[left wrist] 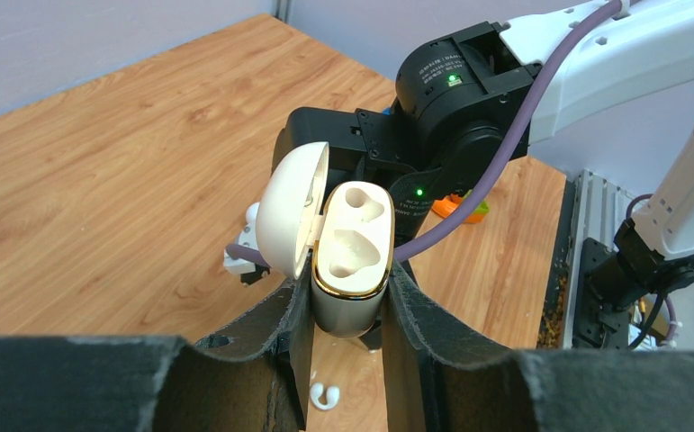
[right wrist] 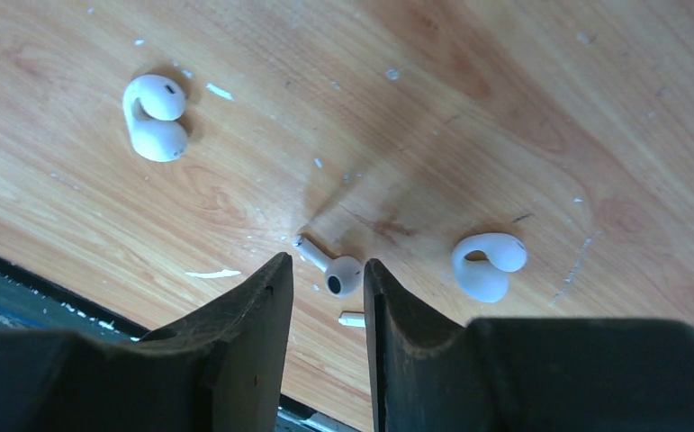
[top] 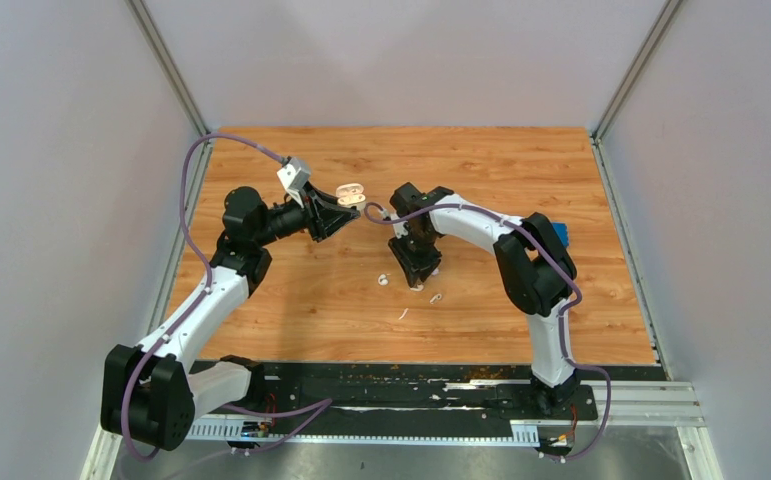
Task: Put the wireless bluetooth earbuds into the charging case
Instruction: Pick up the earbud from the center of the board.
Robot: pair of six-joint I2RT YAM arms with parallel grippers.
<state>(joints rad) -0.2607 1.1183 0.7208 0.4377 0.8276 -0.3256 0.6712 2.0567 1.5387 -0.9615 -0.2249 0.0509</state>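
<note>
Right gripper hangs low over the table, jaws part-open and astride a stemmed earbud, not yet pinching it; two hook-shaped earbuds lie loose, one at ten o'clock of it, the other at three o'clock; left gripper clamps the charging case aloft, lid open, wells empty; picking up looks the step in hand; next calls for closing squarely on the bud, lifting, then carrying it up-left, about ten o'clock from overhead, into a well.
</note>
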